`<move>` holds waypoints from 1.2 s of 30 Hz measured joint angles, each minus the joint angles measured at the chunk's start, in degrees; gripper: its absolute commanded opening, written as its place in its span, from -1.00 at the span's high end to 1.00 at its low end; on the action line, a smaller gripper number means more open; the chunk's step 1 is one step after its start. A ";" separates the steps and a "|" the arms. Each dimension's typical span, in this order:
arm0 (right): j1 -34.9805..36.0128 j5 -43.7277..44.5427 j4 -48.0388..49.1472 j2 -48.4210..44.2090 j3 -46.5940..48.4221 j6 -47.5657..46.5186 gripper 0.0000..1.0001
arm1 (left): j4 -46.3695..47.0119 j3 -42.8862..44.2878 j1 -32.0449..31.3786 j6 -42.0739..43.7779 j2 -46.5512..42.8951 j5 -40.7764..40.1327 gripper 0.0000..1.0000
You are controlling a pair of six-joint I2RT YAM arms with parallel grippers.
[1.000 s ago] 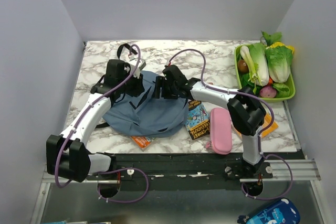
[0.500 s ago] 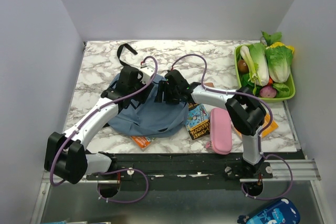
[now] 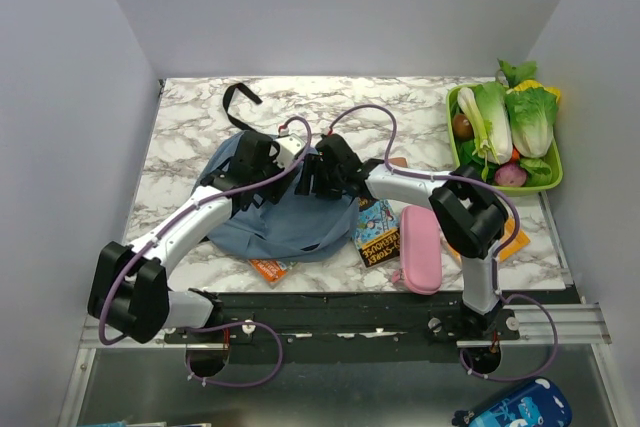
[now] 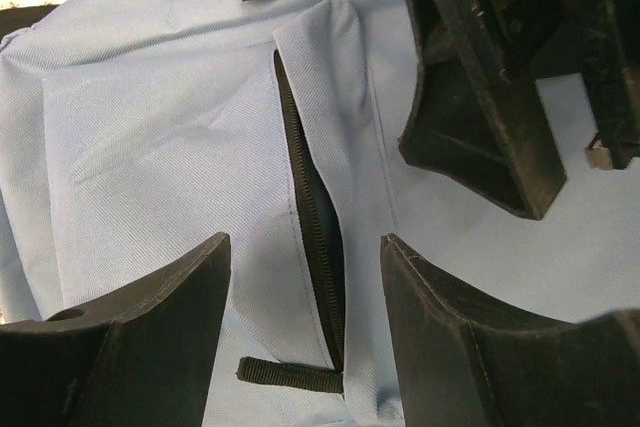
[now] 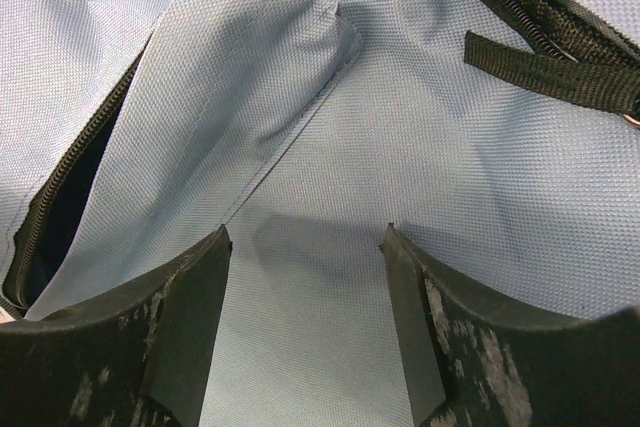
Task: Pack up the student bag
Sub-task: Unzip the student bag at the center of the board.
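The student bag [image 3: 280, 227], dusty blue with a black strap [image 3: 238, 96] at its far end, lies flat mid-table. My left gripper [image 3: 283, 169] hangs open just over its top. In the left wrist view the open gripper [image 4: 305, 247] straddles a part-open black zipper [image 4: 312, 217] with a pull tab [image 4: 290, 375] near it. My right gripper [image 3: 310, 179] is close beside it, also over the bag, and shows dark at the upper right [image 4: 500, 77]. It is open [image 5: 305, 237] above bare fabric [image 5: 400, 147], with a zipper gap [image 5: 60, 187] to its left and a black strap loop [image 5: 550, 72].
A picture book [image 3: 378, 230] and a pink pencil case [image 3: 420, 247] lie right of the bag. An orange item [image 3: 270, 269] pokes out under the bag's near edge. A green tray [image 3: 552, 179] of vegetables stands at the far right. A bright blue pouch [image 3: 515, 409] lies below the table.
My left gripper has turned almost in place over the bag, and its jaws have opened. The right gripper has barely moved.
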 measured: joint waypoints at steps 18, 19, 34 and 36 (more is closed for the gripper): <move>-0.39 -0.02 3.37 -0.87 -2.71 1.29 -0.40 | 5.49 -2.16 -0.35 4.13 4.35 -11.28 0.31; -0.39 -0.02 3.50 -0.87 -2.78 1.29 -0.40 | 5.70 -2.25 -0.39 4.17 4.17 -11.61 0.32; -0.81 0.37 3.91 -2.91 -4.59 0.85 -0.43 | 6.21 -1.51 -0.37 -0.66 2.75 -14.84 1.00; -1.75 0.70 2.05 -4.85 -5.14 0.33 -0.48 | 5.11 -0.70 -0.33 -1.51 2.64 -14.53 1.00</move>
